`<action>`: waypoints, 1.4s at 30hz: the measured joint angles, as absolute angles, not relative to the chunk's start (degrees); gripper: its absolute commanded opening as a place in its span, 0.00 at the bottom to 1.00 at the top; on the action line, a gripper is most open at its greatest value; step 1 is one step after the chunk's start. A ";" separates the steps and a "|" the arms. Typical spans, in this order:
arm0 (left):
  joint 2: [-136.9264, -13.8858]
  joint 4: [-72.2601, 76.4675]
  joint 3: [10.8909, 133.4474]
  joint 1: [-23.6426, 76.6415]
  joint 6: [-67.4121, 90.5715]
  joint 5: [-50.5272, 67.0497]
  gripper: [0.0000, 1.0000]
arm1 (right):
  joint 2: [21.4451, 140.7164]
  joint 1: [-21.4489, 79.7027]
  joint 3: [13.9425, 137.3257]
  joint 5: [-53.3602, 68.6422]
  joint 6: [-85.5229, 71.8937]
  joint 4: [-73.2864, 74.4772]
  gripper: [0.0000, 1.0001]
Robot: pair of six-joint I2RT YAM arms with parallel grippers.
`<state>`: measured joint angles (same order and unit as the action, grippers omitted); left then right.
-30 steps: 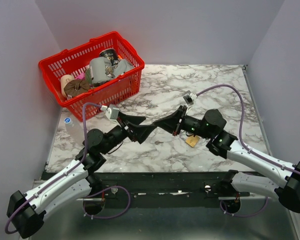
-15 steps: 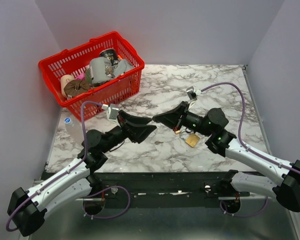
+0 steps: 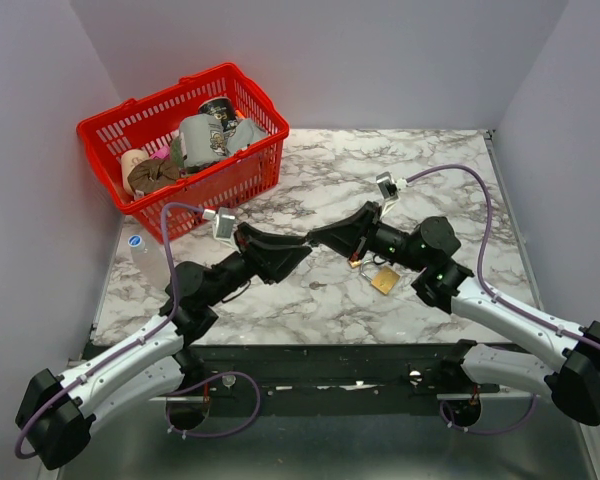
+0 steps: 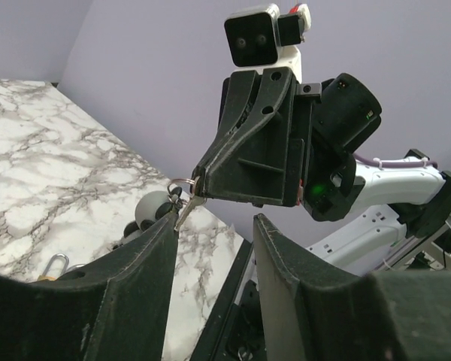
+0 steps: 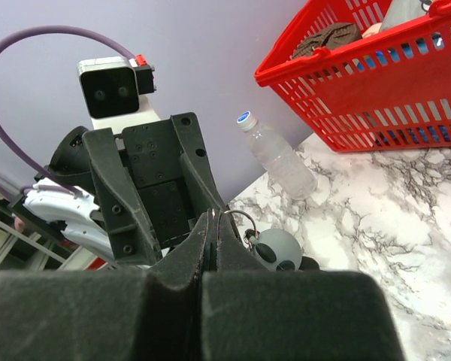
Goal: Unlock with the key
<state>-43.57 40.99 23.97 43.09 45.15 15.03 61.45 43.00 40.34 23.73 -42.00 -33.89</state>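
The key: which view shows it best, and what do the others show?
Left wrist: the key pokes out of the right gripper's shut tips, blade visible. Right wrist shows only its ring. Top view: too small to see.

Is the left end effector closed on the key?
No: the left end effector is open with its fingers apart, while the key is pinched in the right end effector.

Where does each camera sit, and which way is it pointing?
Top external: above and behind the bases, looking down on the marble table and both arms.
Left wrist: on the left arm, facing the right gripper pinching the key; own open fingers below.
Right wrist: faces the left gripper; own shut fingers below.
Shared: each wrist view shows the other gripper.
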 measured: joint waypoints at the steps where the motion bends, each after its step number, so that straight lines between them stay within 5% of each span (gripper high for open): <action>1: -43.57 41.47 23.70 43.09 45.36 14.66 0.50 | 61.43 42.98 40.14 23.79 -42.09 -34.09 0.01; 4: -43.66 42.37 23.29 43.09 45.54 13.80 0.48 | 61.43 42.81 39.46 24.12 -42.57 -34.57 0.01; 17: -45.25 43.72 22.74 43.09 46.37 12.21 0.00 | 61.34 42.24 38.30 25.30 -43.81 -36.05 0.01; 22: -45.15 43.31 22.70 43.07 45.82 12.91 0.00 | 61.32 41.87 38.15 26.89 -42.76 -35.55 0.05; 25: -44.16 40.14 22.70 42.37 44.60 15.29 0.00 | 60.34 41.87 38.15 28.36 -39.81 -31.97 0.26; 26: -43.72 38.52 22.81 42.09 43.86 16.53 0.00 | 59.64 41.85 38.15 28.69 -38.33 -30.04 0.42; 29: -42.72 31.66 24.38 40.84 40.77 20.51 0.00 | 56.73 41.60 38.30 29.71 -33.67 -23.11 0.58; 35: -44.75 14.17 32.29 39.97 32.36 33.47 0.00 | 53.56 41.28 41.74 36.14 -22.92 -9.06 0.60; 42: -48.51 3.53 33.32 39.97 27.03 46.70 0.00 | 55.72 41.28 42.48 44.45 -14.90 3.14 0.48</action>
